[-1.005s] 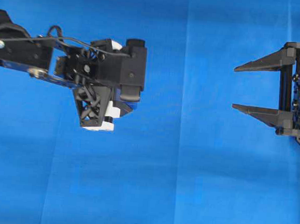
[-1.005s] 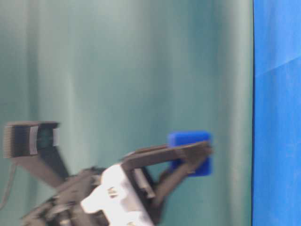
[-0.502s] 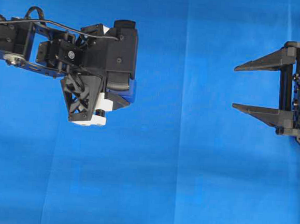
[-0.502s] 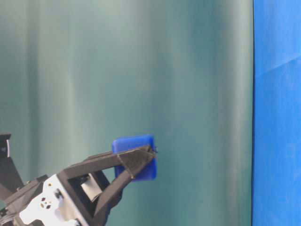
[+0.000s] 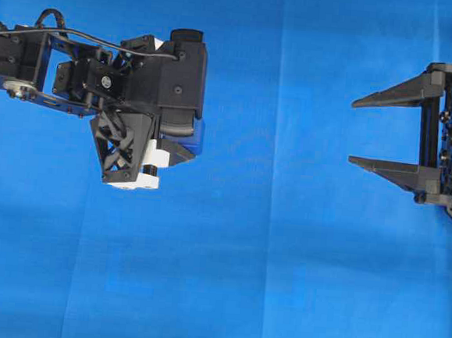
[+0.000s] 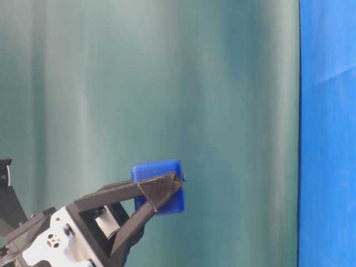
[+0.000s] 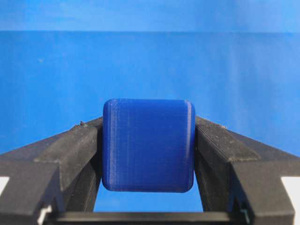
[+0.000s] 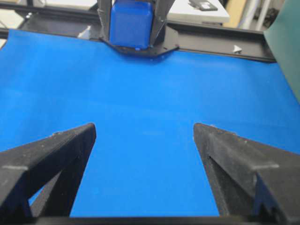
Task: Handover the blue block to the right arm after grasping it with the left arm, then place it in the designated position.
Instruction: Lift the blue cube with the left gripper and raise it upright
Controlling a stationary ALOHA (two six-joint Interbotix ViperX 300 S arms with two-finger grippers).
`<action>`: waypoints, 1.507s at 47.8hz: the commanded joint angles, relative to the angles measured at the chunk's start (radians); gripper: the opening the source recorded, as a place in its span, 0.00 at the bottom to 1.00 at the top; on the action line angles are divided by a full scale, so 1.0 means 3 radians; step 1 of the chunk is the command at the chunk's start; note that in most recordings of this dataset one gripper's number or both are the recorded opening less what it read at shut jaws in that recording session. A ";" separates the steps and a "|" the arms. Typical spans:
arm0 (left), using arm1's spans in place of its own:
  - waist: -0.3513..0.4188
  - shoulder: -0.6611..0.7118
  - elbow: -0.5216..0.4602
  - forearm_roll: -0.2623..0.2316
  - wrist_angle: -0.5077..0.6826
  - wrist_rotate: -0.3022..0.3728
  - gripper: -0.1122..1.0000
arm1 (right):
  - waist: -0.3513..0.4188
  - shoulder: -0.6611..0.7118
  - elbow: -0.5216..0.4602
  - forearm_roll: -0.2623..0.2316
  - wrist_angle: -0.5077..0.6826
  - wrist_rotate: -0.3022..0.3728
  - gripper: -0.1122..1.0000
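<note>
My left gripper (image 7: 148, 154) clamps the block (image 7: 148, 145) by two sides | block held above the cloth (image 5: 281, 259) | my right gripper (image 5: 354, 132) gapes wide, empty, well apart from block

The desk (image 5: 280, 283) is viewed from straight above, and from its edge at surface level. Each wrist view is taken close along its own claw; the blue block (image 7: 148, 144) is shared by all four.

The left claw (image 7: 148, 154) is clamped tight and raised off the surface; the right claw (image 5: 370, 132) gapes wide, level, facing it.
</note>
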 commanded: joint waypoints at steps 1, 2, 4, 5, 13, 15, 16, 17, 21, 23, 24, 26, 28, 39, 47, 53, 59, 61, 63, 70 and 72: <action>-0.0010 -0.0087 -0.0077 0.0005 -0.0015 0.0000 0.54 | -0.0005 0.0010 -0.0097 0.0015 -0.0020 0.0000 0.98; -0.0010 -0.0087 -0.0077 0.0000 -0.0015 0.0000 0.54 | -0.0005 0.0010 -0.0092 0.0015 -0.0020 0.0000 0.98; -0.0010 -0.0087 -0.0077 0.0005 -0.0015 -0.0005 0.54 | -0.0005 0.0010 -0.0092 0.0015 -0.0020 0.0000 0.98; -0.0010 -0.0087 -0.0077 0.0005 -0.0015 0.0000 0.54 | 0.0000 0.0010 -0.0097 0.0010 -0.0020 0.0000 0.98; -0.0005 -0.0087 -0.0077 0.0005 -0.0020 0.0000 0.54 | -0.0005 0.0010 -0.0097 0.0015 -0.0020 0.0000 0.98; -0.0010 -0.0087 -0.0077 0.0005 -0.0015 0.0000 0.54 | -0.0005 0.0010 -0.0092 0.0015 -0.0020 0.0000 0.98; -0.0010 -0.0087 -0.0077 0.0000 -0.0015 0.0000 0.54 | -0.0005 0.0010 -0.0092 0.0015 -0.0020 0.0000 0.98; -0.0005 -0.0087 -0.0072 0.0005 -0.0020 0.0000 0.54 | -0.0005 0.0010 -0.0092 0.0010 -0.0020 0.0000 0.98; -0.0010 -0.0087 -0.0077 0.0005 -0.0020 0.0000 0.54 | -0.0005 0.0010 -0.0092 0.0010 -0.0015 0.0000 0.98; -0.0005 -0.0087 -0.0077 0.0005 -0.0020 0.0000 0.54 | 0.0000 0.0010 -0.0092 0.0015 -0.0020 0.0005 0.98; -0.0010 -0.0087 -0.0072 0.0005 -0.0020 0.0000 0.54 | -0.0005 0.0010 -0.0092 0.0015 -0.0020 0.0000 0.98; -0.0010 -0.0087 -0.0077 0.0005 -0.0020 0.0000 0.54 | 0.0000 0.0010 -0.0092 0.0015 -0.0015 0.0000 0.98; -0.0010 -0.0087 -0.0072 0.0005 -0.0015 0.0000 0.54 | -0.0005 0.0010 -0.0097 0.0015 -0.0020 0.0000 0.98; -0.0010 -0.0087 -0.0072 0.0000 -0.0026 0.0000 0.54 | -0.0005 0.0010 -0.0092 0.0010 -0.0031 0.0000 0.98; -0.0005 -0.0087 -0.0072 0.0005 -0.0031 -0.0005 0.54 | -0.0005 0.0010 -0.0092 0.0015 -0.0031 0.0000 0.98; -0.0010 -0.0087 -0.0066 0.0000 -0.0041 0.0000 0.54 | -0.0005 0.0010 -0.0092 0.0015 -0.0031 0.0000 0.98; -0.0010 -0.0128 -0.0026 0.0000 -0.0097 0.0015 0.54 | -0.0005 0.0005 -0.0092 0.0015 -0.0031 0.0005 0.98; -0.0015 -0.0153 0.0015 0.0005 -0.0164 0.0026 0.54 | -0.0005 0.0010 -0.0092 0.0015 -0.0031 0.0005 0.98; -0.0026 -0.0194 0.0082 0.0005 -0.0297 0.0031 0.54 | -0.0005 0.0010 -0.0092 0.0015 -0.0031 0.0005 0.98; -0.0026 -0.0409 0.0368 0.0005 -0.0849 0.0036 0.54 | 0.0000 0.0005 -0.0097 0.0015 -0.0031 0.0000 0.98; -0.0026 -0.0470 0.0455 0.0000 -0.0997 0.0036 0.54 | -0.0005 0.0010 -0.0097 0.0015 -0.0031 0.0000 0.98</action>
